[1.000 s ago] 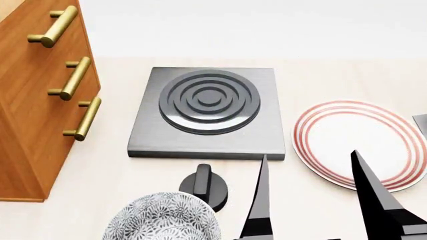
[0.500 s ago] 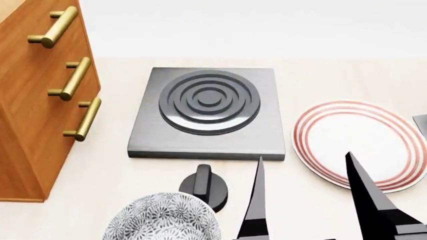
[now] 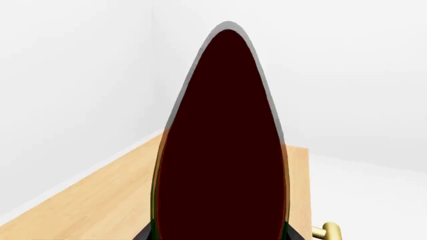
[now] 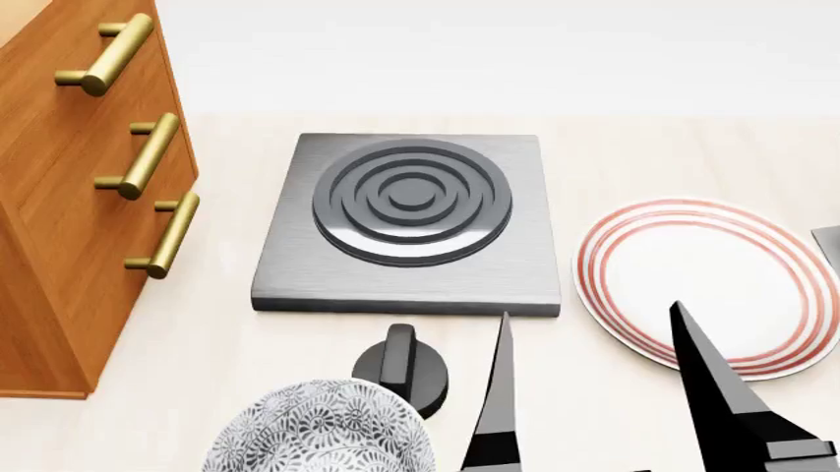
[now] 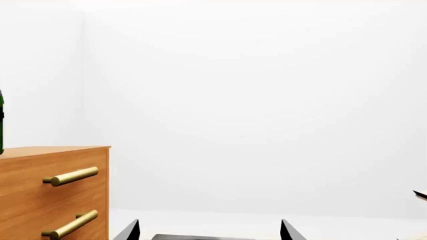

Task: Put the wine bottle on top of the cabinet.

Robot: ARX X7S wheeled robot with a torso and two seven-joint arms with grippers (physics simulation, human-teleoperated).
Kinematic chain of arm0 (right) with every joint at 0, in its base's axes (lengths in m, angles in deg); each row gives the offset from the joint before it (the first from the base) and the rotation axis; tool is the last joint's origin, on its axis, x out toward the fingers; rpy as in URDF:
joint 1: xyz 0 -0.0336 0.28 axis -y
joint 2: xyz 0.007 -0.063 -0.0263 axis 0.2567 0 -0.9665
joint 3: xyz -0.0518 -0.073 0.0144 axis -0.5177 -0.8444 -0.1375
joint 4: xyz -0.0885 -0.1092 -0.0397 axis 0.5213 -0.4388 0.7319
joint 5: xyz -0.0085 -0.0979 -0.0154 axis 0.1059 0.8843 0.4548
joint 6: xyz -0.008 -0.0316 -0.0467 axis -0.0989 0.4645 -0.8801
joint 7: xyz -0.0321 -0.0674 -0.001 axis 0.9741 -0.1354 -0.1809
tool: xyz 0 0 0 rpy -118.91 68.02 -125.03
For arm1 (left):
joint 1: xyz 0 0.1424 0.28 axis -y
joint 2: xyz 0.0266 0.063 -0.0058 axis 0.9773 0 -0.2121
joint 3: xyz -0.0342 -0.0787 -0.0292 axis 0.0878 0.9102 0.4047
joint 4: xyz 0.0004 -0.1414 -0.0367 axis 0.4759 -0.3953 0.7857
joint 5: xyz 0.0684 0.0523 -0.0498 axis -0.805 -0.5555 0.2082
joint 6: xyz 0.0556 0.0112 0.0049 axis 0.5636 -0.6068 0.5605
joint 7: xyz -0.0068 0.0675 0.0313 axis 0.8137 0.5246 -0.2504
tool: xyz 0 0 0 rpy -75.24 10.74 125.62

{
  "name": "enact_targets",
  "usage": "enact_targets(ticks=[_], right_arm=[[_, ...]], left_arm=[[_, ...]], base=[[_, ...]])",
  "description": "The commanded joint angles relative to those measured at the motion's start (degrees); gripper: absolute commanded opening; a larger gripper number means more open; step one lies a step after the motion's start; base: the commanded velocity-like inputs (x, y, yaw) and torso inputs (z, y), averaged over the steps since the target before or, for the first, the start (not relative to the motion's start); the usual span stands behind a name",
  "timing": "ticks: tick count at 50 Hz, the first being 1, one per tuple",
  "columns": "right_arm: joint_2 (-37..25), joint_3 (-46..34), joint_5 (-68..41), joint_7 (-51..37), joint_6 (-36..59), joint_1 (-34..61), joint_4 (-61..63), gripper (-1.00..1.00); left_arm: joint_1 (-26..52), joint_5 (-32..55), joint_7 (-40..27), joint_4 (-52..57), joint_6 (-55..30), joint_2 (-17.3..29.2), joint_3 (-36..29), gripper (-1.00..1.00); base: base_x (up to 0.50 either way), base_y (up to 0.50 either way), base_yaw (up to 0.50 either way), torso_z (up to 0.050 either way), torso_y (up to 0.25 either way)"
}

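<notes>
- Green glass of the wine bottle (image 5: 1, 122) shows above the cabinet (image 4: 59, 226) top — seemingly placed, or nearly.
- Left gripper: holding the wine bottle.
- Right gripper (image 4: 597, 393) hangs open, empty.

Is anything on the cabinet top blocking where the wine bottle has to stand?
Nothing visible. In the left wrist view the cabinet top shows bare wood around the wine bottle, which fills the centre. The right wrist view shows the bottle's edge already at top level.

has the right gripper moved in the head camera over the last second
Yes. Against the fixed stove plate, the right gripper has slid slightly toward the left of the head view, away from the striped plate; its jaws stay open.
</notes>
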Motion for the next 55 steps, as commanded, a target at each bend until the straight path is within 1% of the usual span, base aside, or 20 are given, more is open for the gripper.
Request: enact_targets(ticks=[1, 5, 6, 15, 30, 38, 39, 40, 51, 54, 55], right_arm=[[-0.3, -0.2, -0.1, -0.3, -0.2, 0.0, 0.0, 1.00], [-0.3, -0.5, -0.1, -0.3, -0.1, 0.2, -0.1, 1.00], [-0.4, -0.5, -0.2, -0.3, -0.1, 0.2, -0.1, 1.00], [-0.6, -0.7, -0.3, -0.5, -0.4, 0.2, -0.1, 1.00], [-1.0, -1.0, -0.5, -0.8, -0.5, 0.3, 0.0, 1.00], [-1.2, -1.2, -0.5, -1.1, -0.6, 0.2, 0.0, 1.00], [-1.2, -1.2, -0.5, -1.1, -0.5, 0.3, 0.1, 1.00], [-1.2, -1.3, -0.6, -1.2, -0.5, 0.4, 0.2, 1.00], [-1.3, -2.1, -0.4, -1.4, -0.3, 0.7, 0.2, 1.00], [-1.3, -2.4, -0.2, -1.3, -0.6, 0.7, -0.1, 1.00], [-1.3, -2.5, -0.2, -1.3, -0.5, 0.8, -0.1, 1.00]], left_arm=[[-3.8, 3.0, -1.7, -2.8, -1.4, 0.4, -0.5, -1.00], [-3.2, 2.9, -1.6, -3.0, -1.4, 0.3, -0.6, -1.00], [-3.1, 3.0, -1.5, -3.1, -1.1, 0.2, -0.3, 1.00], [-3.0, 3.3, -1.8, -3.6, -0.3, 0.1, 0.4, 1.00], [-3.8, 3.9, -2.3, -1.2, -1.4, 0.7, 0.7, 1.00], [-5.6, 2.8, -1.0, 0.8, 1.5, 1.1, -0.8, 1.00], [-5.8, 2.8, -1.1, 1.3, 1.7, 1.2, -0.7, 1.00], [-5.9, 0.9, 0.3, 2.8, 1.5, 2.2, -3.9, 1.00], [-9.6, 3.1, -0.9, 14.9, 1.5, 4.9, -1.7, 1.00], [-13.7, 5.2, -2.7, 22.9, 1.1, 6.5, 0.6, 1.00], [-14.3, 5.4, -2.9, 23.9, 1.0, 6.8, 0.7, 1.00]], base=[[0.00, 0.00, 0.00, 0.000, 0.000], [0.00, 0.00, 0.00, -0.005, 0.000], [0.00, 0.00, 0.00, 0.000, 0.000], [0.00, 0.00, 0.00, 0.000, 0.000], [0.00, 0.00, 0.00, 0.000, 0.000], [0.00, 0.00, 0.00, 0.000, 0.000], [0.00, 0.00, 0.00, 0.000, 0.000], [0.00, 0.00, 0.00, 0.000, 0.000], [0.00, 0.00, 0.00, 0.000, 0.000], [0.00, 0.00, 0.00, 0.000, 0.000], [0.00, 0.00, 0.00, 0.000, 0.000]])
